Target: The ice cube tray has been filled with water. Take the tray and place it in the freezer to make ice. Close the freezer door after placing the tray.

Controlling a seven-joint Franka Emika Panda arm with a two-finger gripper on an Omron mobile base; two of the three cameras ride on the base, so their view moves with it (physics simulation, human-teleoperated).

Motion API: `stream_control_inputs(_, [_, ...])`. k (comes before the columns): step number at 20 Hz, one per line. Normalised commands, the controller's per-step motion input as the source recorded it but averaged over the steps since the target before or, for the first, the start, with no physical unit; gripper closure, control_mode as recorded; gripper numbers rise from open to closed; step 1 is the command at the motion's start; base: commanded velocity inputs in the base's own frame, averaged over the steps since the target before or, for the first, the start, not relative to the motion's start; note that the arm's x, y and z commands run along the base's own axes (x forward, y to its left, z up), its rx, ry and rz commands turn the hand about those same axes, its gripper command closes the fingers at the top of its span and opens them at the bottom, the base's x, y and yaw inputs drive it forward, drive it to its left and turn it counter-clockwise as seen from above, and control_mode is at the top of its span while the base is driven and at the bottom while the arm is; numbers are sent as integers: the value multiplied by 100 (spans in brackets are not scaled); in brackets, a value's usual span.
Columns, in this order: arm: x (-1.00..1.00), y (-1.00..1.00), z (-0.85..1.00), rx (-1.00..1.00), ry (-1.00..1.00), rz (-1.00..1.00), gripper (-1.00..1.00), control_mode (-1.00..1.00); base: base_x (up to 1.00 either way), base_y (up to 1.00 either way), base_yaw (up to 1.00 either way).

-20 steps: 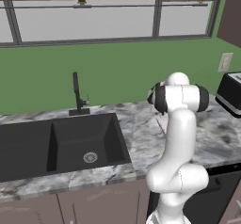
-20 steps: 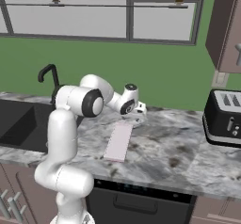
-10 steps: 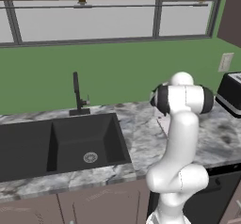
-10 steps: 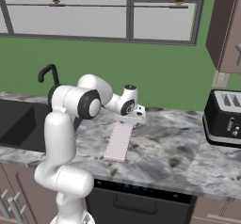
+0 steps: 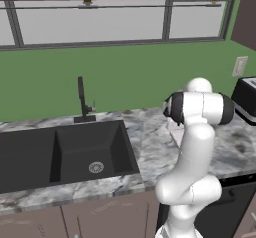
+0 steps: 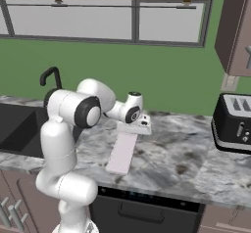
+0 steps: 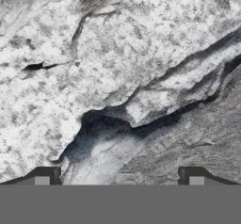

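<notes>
The hand (image 7: 119, 180) has its fingers spread wide with nothing between them; in the hand view the two dark fingertips (image 7: 42, 177) stand far apart over bare grey-and-white marbled counter (image 7: 117, 77). From the right base view the hand (image 6: 139, 128) hangs low over the far end of the tray (image 6: 122, 151), which lies flat on the counter (image 6: 186, 163), its long side running from the hand toward the front edge; whether the fingers touch the tray cannot be told. In the left base view a corner of the tray (image 5: 175, 132) peeks out beside the arm.

To the right of the tray, well apart, stands a black toaster (image 6: 234, 123) with slots on top. To the left a dark sink (image 5: 75, 152) is sunk into the counter, with a black tap (image 5: 82, 102) behind it. A green wall and a wide window rise behind. A pale outlet plate (image 5: 240, 66) sits on the wall above the toaster. No writing or brand can be read on anything.
</notes>
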Motion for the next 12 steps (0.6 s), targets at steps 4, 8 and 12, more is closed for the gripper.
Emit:
stream_control_inputs(4, [-100, 0, -36, 0, 5, 0, -100, -100, 0, 0, 0])
stream_control_inputs(8, [-100, 0, -34, 0, 4, 0, -100, -100, 0, 0, 0])
stream_control_inputs(12, [-100, -1, -32, 0, 4, 0, -100, -100, 0, 0, 0])
